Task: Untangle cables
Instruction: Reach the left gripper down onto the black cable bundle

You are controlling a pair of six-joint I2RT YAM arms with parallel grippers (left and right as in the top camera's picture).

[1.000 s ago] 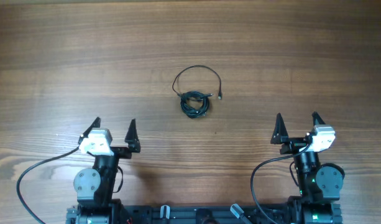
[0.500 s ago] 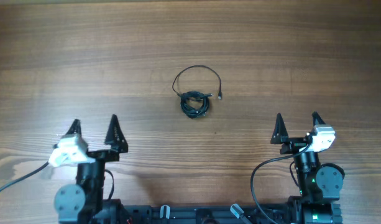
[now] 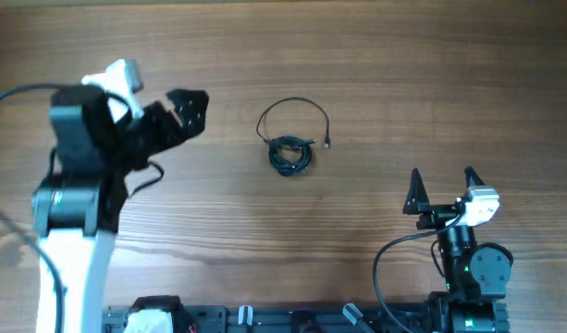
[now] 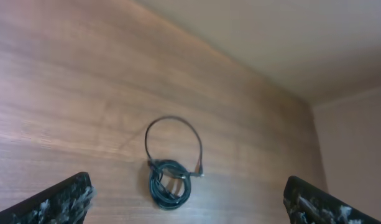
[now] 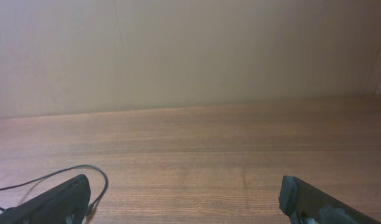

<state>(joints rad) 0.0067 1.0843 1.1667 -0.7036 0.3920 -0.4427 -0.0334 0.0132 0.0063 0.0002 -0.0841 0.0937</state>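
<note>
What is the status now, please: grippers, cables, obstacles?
Left gripper open, empty, left of cables. Right gripper open, empty, well apart. Cables: one tangled bundle with a loose loop, untouched on table. Nothing in the way.

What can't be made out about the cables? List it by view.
Overhead: cables too small; the number of cords and the crossings in the knot cannot be told.
Left wrist: knot blurred; plugs indistinct.
Right wrist: only one loop shows; the rest is behind the right gripper's finger and cut by the left edge.
</note>
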